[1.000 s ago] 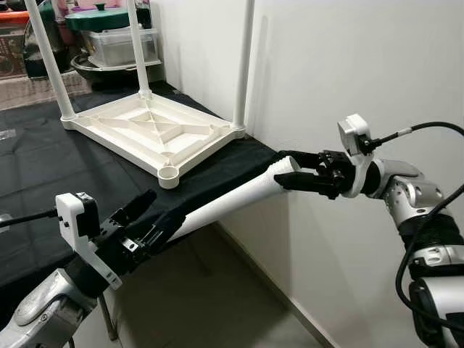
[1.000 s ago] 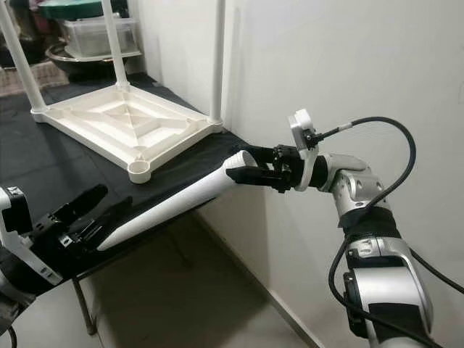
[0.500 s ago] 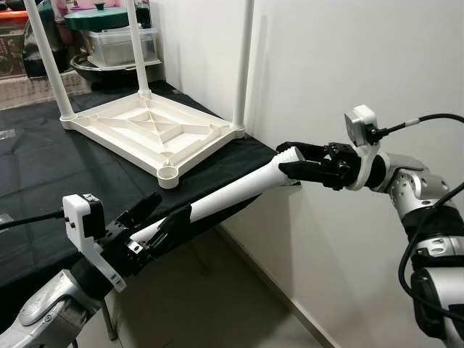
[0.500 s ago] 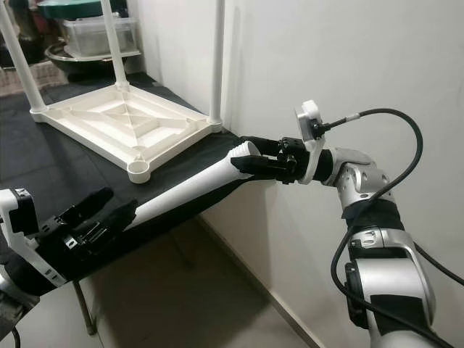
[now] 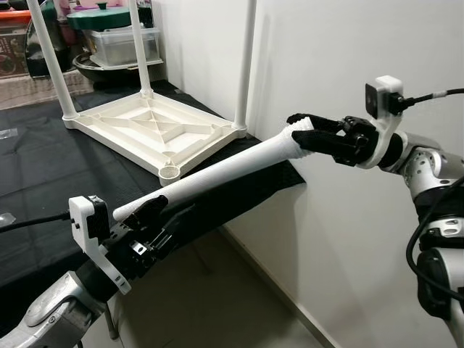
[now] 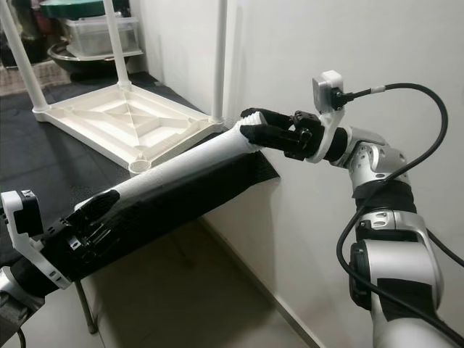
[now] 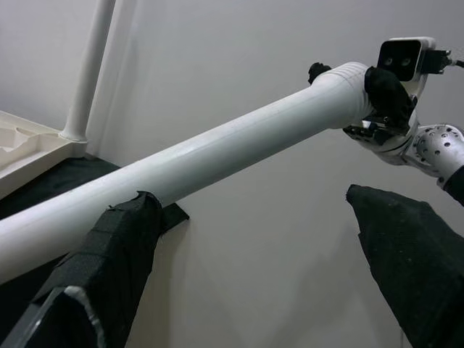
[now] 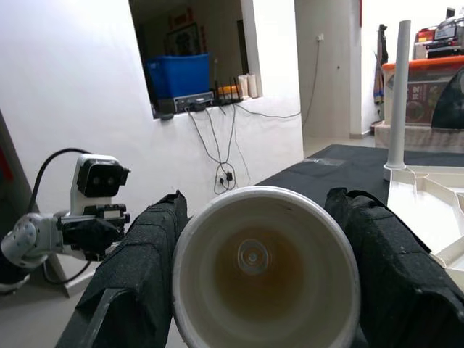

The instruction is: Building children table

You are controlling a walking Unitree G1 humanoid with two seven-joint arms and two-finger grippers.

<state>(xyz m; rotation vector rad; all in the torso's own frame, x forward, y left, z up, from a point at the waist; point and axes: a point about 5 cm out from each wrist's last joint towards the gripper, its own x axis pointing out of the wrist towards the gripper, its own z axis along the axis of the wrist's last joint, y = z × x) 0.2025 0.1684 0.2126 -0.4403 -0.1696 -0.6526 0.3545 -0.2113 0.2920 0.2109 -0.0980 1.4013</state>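
Already three legs stand in the upturned white plastic tabletop (image 5: pixel 152 134); my right gripper (image 5: pixel 313 133) clamps the fourth long white plastic leg (image 5: pixel 217 172), my left gripper (image 5: pixel 148 221) open beside its near end.

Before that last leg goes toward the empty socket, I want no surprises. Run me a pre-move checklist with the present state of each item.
1. Right gripper holds the wide open end of the loose leg, a finger on each side: ok.
2. Left gripper secure on the narrow end: not ok; in the left wrist view one finger touches the leg, the other stands apart.
3. Leg lifted off the black cloth: ok.
4. Near corner socket of the upturned tabletop empty: ok.
5. Three fitted legs upright: ok.
6. Leg's wide end lined up with socket: not ok; it points toward the wall.
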